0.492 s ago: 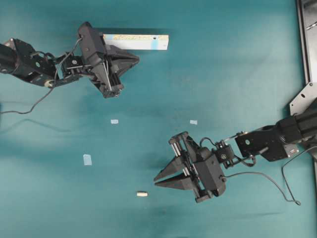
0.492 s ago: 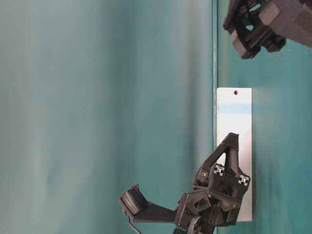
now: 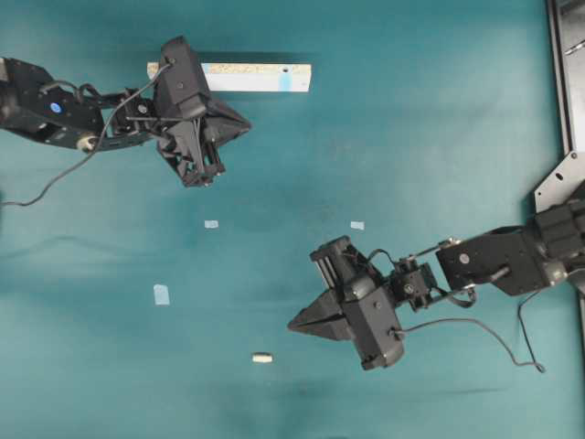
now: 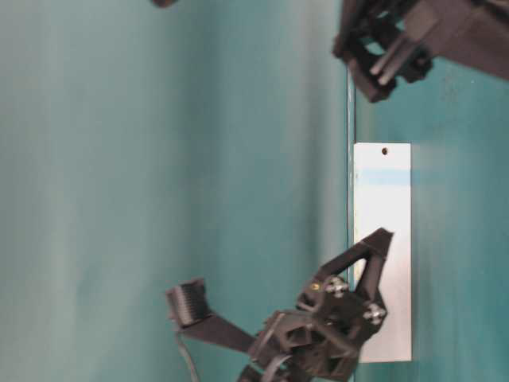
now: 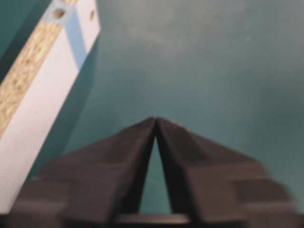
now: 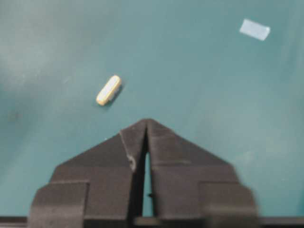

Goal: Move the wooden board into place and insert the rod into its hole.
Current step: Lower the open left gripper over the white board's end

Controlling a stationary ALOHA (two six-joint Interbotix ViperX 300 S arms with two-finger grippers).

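Teal table surface (image 3: 439,110) throughout, with a metal frame (image 3: 569,82) at its edge behind the right arm. No containers in view. Left gripper (image 3: 245,123): fingertips together, nothing held; the wooden board (image 3: 260,77) lies flat just beside it. Right gripper (image 3: 294,325): fingertips together, nothing held; the rod (image 3: 262,358) lies near, ahead of the tips and slightly aside. Tape squares (image 3: 162,294) scattered between the two grippers.

Right pincer (image 3: 294,324) now closed, left arm shifted.
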